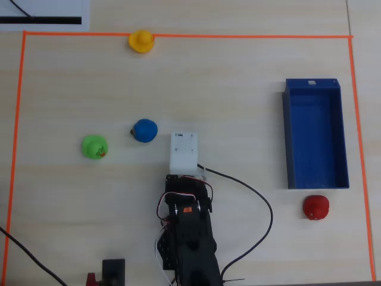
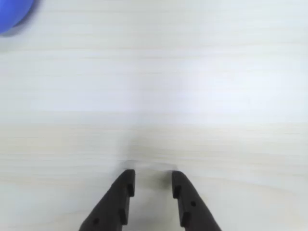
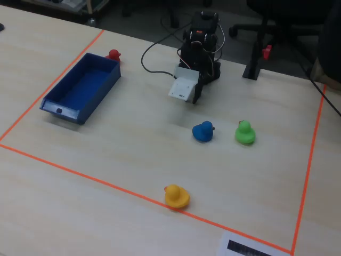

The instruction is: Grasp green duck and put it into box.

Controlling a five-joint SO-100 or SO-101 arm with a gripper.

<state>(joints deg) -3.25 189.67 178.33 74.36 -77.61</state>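
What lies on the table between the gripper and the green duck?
In the overhead view, the blue duck sits near the line from the gripper to the green duck, slightly to its far side; otherwise bare table.

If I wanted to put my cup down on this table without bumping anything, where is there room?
The widest bare patch lies between the blue duck and the box, below the yellow duck in the overhead view. The box itself is empty. It is tighter around the arm's gripper, near the green duck, and by the red duck at the box's end.
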